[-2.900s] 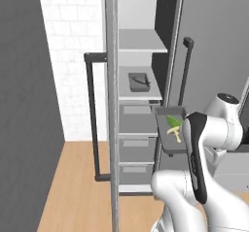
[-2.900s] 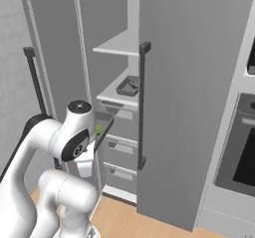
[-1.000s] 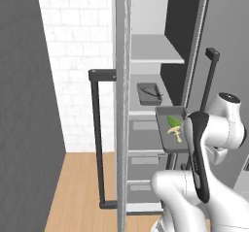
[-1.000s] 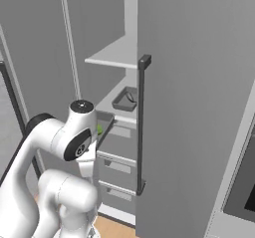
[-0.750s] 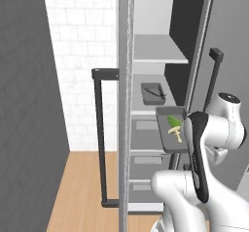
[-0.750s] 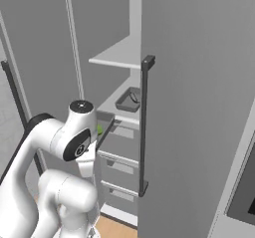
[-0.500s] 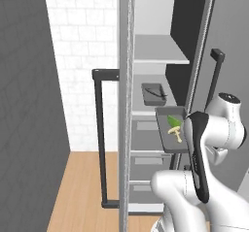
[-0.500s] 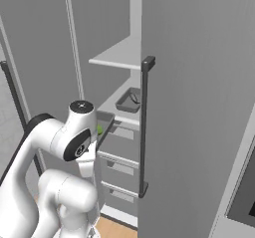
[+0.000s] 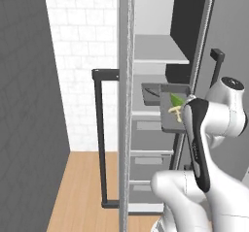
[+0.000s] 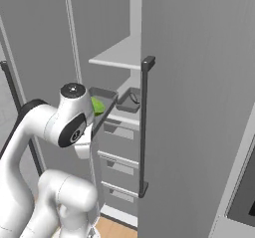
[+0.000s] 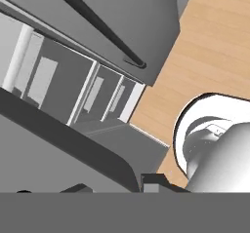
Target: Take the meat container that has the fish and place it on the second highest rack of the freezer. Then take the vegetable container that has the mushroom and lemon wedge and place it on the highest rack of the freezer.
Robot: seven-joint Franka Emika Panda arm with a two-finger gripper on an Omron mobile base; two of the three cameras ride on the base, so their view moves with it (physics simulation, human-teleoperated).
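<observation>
The freezer (image 9: 156,56) stands open, with pale shelves above grey drawers (image 9: 151,136). On its second highest rack sits a dark tray with the slender fish (image 9: 152,92), also seen as the fish tray (image 10: 130,100). In front of that rack hangs the vegetable container (image 9: 174,115), carrying the green lemon wedge (image 9: 176,100) and the cream mushroom (image 9: 176,113). My gripper (image 11: 116,185) is shut on this container, whose dark wall (image 11: 63,144) crosses the hand view. The wedge (image 10: 98,105) peeks out beside my arm. The arm hides the fingers in both base views.
The open freezer door (image 10: 199,107) with its dark bar handle (image 10: 144,127) stands close on the right. Another door edge and handle (image 9: 99,139) stand on the left. Wooden floor (image 11: 215,56) lies below. A white brick wall (image 9: 82,56) is behind.
The base drove closer to the freezer, then stopped. In the last half second the held vegetable container has risen, from drawer height to the level of the fish tray's rack.
</observation>
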